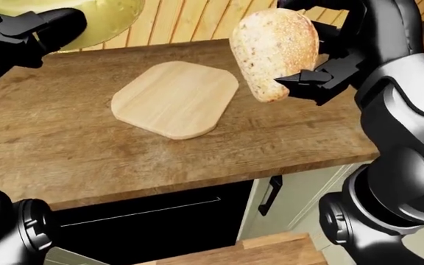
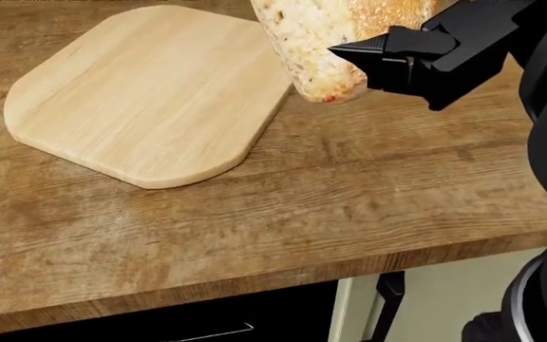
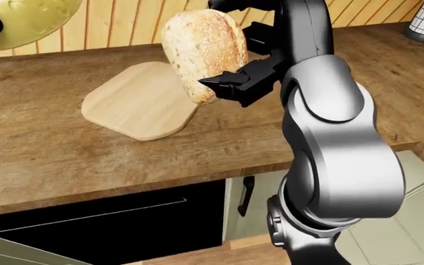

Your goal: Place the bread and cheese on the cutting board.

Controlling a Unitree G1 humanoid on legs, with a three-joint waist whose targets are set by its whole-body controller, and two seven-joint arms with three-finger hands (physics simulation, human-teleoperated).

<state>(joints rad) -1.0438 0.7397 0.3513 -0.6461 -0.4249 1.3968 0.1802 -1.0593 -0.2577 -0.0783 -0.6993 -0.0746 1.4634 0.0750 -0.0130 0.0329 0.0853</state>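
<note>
Right hand (image 1: 316,70) clamped around the bread (image 1: 274,52), fingers pressed to the loaf, held in the air just right of the cutting board (image 1: 176,98) on the wooden counter (image 1: 65,149). Left hand (image 1: 22,34) raised at upper left of the left-eye view, fingers gripping the yellow cheese (image 1: 100,19), well above the counter. Nothing on the board.

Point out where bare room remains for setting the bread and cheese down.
The cutting board is wholly bare. Bare counter borders it at left and toward the near edge. It is crowded at the board's right, where the right robot hand holds the bread; the left robot hand holds the cheese at top left.
</note>
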